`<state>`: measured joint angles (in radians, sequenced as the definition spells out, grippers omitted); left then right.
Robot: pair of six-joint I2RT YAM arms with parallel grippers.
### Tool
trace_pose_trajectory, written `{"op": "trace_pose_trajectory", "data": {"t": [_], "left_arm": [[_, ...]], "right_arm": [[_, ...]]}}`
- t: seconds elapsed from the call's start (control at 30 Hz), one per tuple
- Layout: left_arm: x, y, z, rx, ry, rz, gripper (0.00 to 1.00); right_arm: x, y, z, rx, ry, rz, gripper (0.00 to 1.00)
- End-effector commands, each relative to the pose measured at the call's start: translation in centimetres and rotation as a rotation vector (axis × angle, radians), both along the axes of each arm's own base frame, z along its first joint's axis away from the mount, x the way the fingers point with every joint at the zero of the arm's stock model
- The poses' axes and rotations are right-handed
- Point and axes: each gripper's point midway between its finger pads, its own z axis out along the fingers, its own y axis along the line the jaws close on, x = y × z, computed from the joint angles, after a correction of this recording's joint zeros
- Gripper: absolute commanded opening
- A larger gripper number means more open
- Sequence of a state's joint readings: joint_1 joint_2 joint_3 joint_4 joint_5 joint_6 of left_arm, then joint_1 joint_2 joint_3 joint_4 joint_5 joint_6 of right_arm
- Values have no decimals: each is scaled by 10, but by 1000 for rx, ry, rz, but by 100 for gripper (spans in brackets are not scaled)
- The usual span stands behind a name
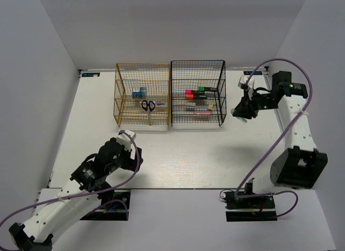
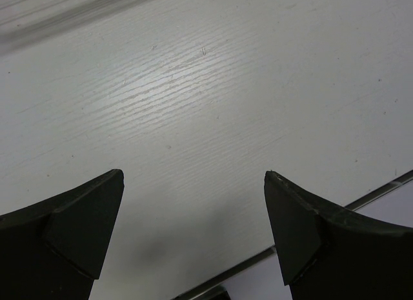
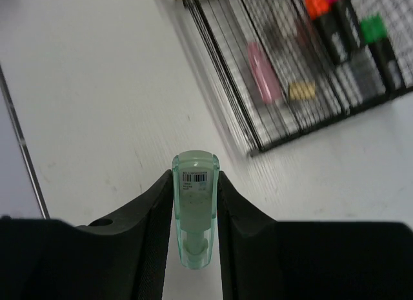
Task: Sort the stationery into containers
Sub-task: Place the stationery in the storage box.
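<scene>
My right gripper is shut on a pale green see-through stationery piece with a barcode label, held above the bare table just right of the black rack. In the top view this gripper hangs beside that rack. The black rack holds orange, pink and green-ended highlighters, a pink piece and a beige piece. The golden-yellow rack holds black-handled scissors and a blue tub. My left gripper is open and empty over bare table, in front of the yellow rack.
The two racks stand side by side at the back middle of the white table. White walls close in the left, back and right sides. The table's near edge shows under my left gripper.
</scene>
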<state>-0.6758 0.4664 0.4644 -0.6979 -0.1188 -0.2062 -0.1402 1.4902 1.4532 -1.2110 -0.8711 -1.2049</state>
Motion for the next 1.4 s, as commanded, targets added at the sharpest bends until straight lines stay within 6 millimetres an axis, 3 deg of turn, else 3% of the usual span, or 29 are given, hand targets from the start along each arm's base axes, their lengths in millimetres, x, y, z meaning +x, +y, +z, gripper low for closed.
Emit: {"op": "trace_pose_trajectory", "data": {"t": [0.0,0.03,0.1,0.17,0.3,0.33,0.37,0.47,0.63,0.83,0.93,0.97,1.0,1.1,1.2,1.27,1.3,1.33,1.37], "left_arm": [[-1,-2,0,-11,-2,-13,100],[-1,-3,1,-15,-4,-17,100],[0,-4,1,-15,-7,-21,100],[0,-5,2,-20,-8,-25,100],[1,-7,3,-26,-11,-34,100],[2,-8,3,-28,-15,-39,100],[2,-8,3,-27,-14,-39,100],[4,-11,2,-25,-13,-49,100],[5,-17,2,-29,0,-66,100],[4,-16,3,-28,-6,-71,100],[5,-15,5,-35,-18,-65,100],[4,-15,6,-38,-20,-66,100],[5,-15,6,-38,-22,-65,100],[5,-15,7,-41,-25,-67,100],[4,-15,7,-41,-25,-69,100],[4,-16,7,-44,-27,-69,100],[5,-15,8,-43,-27,-68,99],[4,-17,9,-50,-30,-76,96],[3,-16,8,-47,-26,-77,77]], "right_arm": [[-13,43,41,196,-7,27,0],[-7,49,51,221,-37,10,0],[-7,75,50,226,-85,106,0],[-13,95,46,246,-136,246,0],[13,115,24,163,-210,332,0],[19,117,21,144,-199,303,0],[40,113,14,57,-261,257,0],[62,115,4,-33,-317,199,0],[78,120,-8,-122,-384,167,0],[77,122,-39,-176,-307,181,0],[77,121,-51,-204,-272,175,16],[82,120,-54,-219,-284,161,26],[82,120,-56,-223,-283,157,52],[84,119,-54,-224,-285,141,60],[79,122,-42,-190,-282,127,61],[74,124,-30,-156,-266,98,53],[74,125,-23,-140,-255,77,1],[68,127,-7,-80,-176,-11,0],[65,126,-3,-60,-130,-60,0]]}}
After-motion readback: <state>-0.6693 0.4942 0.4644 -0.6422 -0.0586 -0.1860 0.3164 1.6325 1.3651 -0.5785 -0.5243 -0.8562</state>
